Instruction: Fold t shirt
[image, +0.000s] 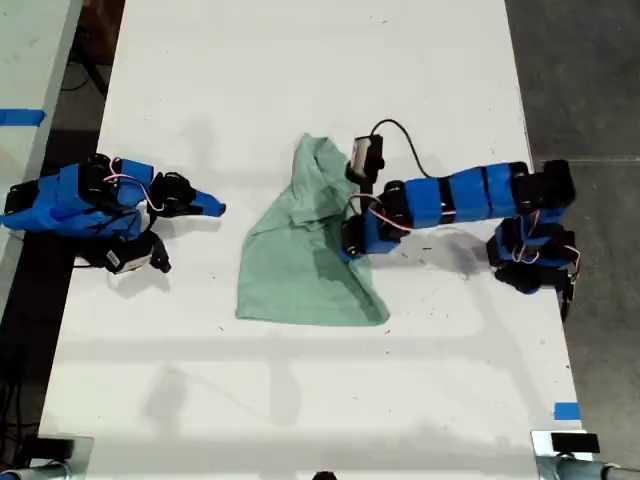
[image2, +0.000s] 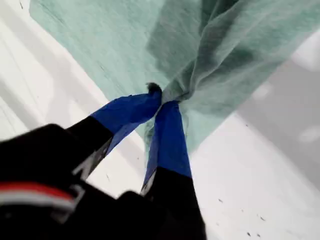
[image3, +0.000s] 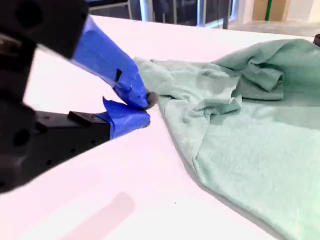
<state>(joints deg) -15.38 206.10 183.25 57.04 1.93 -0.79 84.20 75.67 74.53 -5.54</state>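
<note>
Mint-green cloth, the t shirt (image: 305, 250), lies wrinkled at the centre of the white table (image: 300, 70) in the exterior view, bunched and narrow toward the top, spread wide toward the bottom. My first gripper (image2: 162, 100), reaching in from the exterior view's right, has its blue-taped jaws pinched together on a gathered fold of the shirt. My second gripper (image3: 142, 110), at the exterior view's left, sits near the shirt's edge, jaws nearly closed, gripping nothing.
</note>
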